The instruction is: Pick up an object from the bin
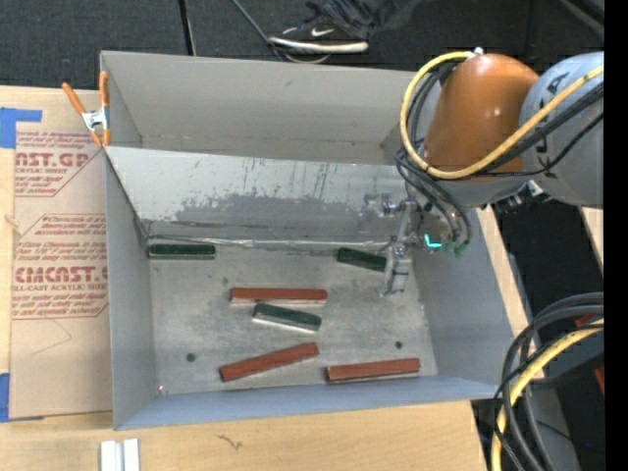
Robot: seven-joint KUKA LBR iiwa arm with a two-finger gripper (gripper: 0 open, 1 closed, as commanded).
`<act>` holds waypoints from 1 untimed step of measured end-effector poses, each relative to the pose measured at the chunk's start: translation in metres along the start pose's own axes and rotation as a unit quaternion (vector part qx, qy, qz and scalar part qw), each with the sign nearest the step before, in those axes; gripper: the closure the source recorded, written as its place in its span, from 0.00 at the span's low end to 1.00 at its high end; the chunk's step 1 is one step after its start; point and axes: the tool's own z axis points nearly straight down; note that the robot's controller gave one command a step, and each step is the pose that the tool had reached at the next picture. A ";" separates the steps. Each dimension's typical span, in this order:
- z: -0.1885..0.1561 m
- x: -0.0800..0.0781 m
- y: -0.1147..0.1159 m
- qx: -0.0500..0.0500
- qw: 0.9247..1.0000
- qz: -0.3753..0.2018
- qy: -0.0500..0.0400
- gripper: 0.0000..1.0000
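dark green bar (359, 258) | jaws at its right end (grip unclear)

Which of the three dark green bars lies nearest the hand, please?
The short green bar right beside the hand, toward the back wall. The other two lie farther off: the far-left bar and the mid-floor bar.
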 end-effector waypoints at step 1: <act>0.129 -0.017 -0.035 -0.001 0.997 0.078 -0.003 0.00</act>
